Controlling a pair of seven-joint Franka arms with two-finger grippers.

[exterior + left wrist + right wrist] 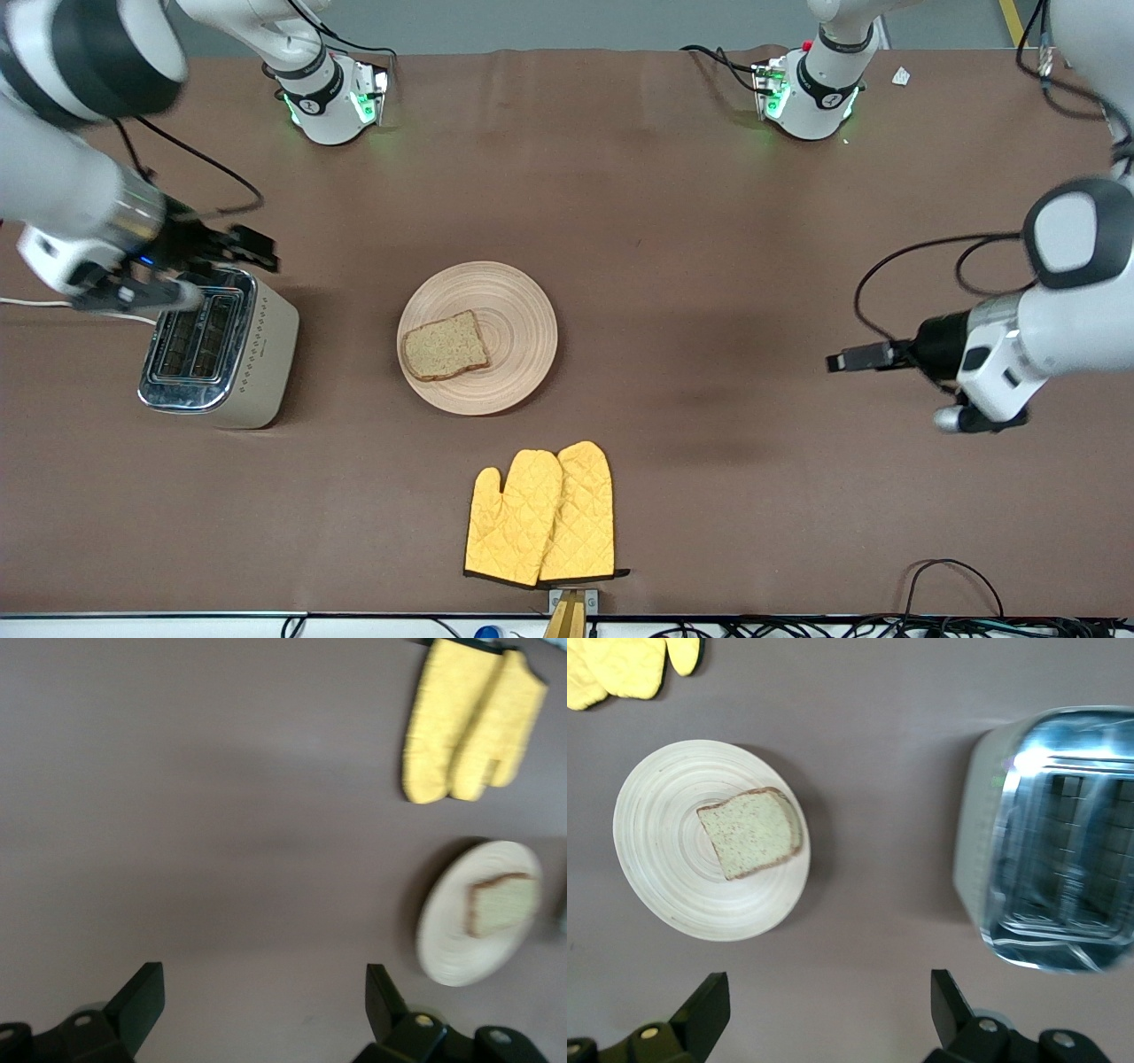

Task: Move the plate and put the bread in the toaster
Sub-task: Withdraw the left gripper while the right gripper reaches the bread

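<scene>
Fingers of both grippers, left [257, 1005] and right [824, 1010], spread wide, empty; speckled square bread [445, 345] lies on the grooved round wooden plate [518, 310] mid-table, beside the chrome-topped toaster [257, 354].

Tan ringed plate [518, 323], brown speckled bread [445, 346], cream chrome-topped toaster [257, 354], yellow quilted mitts [542, 518]

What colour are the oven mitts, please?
Bright yellow oven mitts, quilted with dark cuffs; clearest in the front view.

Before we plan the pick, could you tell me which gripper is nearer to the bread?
Right. The right gripper hovers open over the toaster, beside the plate holding the bread. The left gripper, open, hangs over bare table toward the left arm's end.
</scene>
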